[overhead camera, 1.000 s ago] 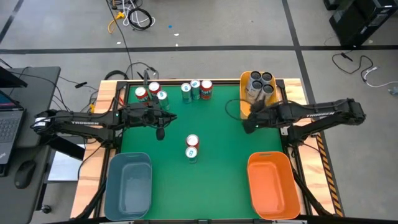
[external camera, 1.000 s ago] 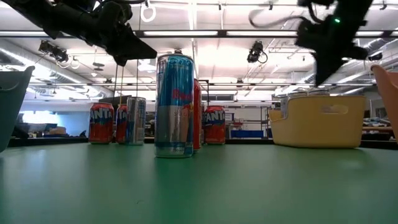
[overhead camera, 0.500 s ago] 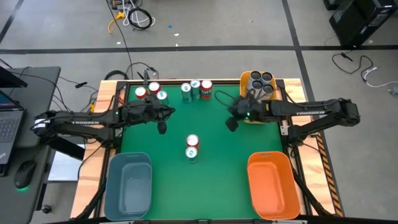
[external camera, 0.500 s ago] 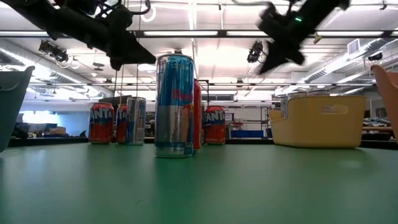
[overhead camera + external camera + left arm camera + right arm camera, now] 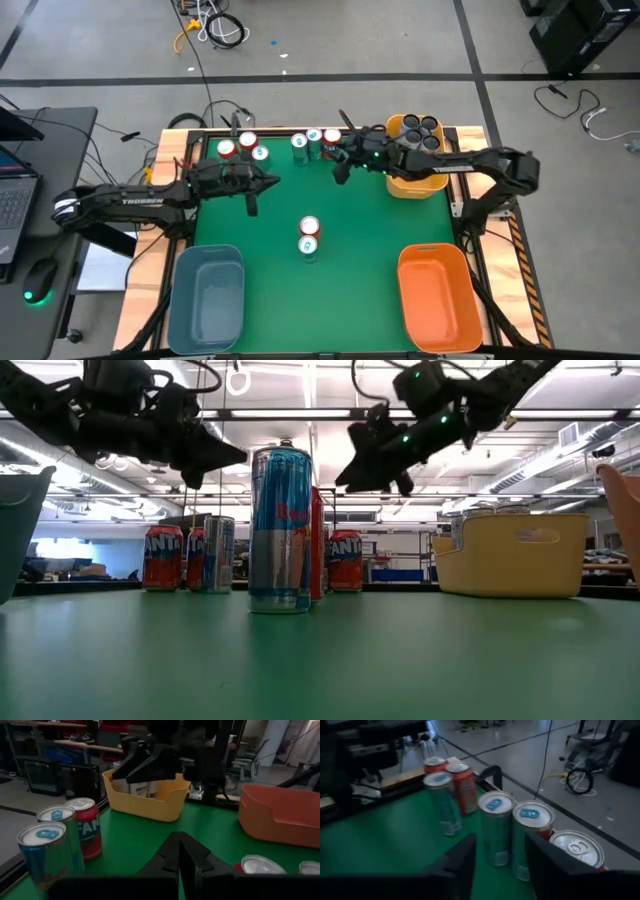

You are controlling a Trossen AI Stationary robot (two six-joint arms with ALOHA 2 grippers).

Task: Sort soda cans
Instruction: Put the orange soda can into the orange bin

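Soda cans stand along the far edge: two red ones point(image 5: 226, 150) point(image 5: 247, 141), a teal one point(image 5: 260, 155), two more teal point(image 5: 299, 143) point(image 5: 313, 138) and another red point(image 5: 331, 138). At mid-table a red can point(image 5: 309, 228) stands beside a teal can point(image 5: 308, 246). Dark cans point(image 5: 420, 133) stand in the yellow bin point(image 5: 392, 183). My left gripper point(image 5: 250, 205) hovers shut and empty near the far-left cans. My right gripper point(image 5: 501, 865) is open and empty, above the table, pointing at the teal pair point(image 5: 495, 827) point(image 5: 532, 837).
A blue bin point(image 5: 207, 295) sits at the near left and an orange bin point(image 5: 435, 295) at the near right. Open green mat lies between the mid-table cans and the far row. Both arms hang above the far half of the table.
My right gripper has swung from above the yellow bin toward the table's left, to the far row of cans. It has tipped from pointing down to nearly level and has opened. The cans have stayed put.
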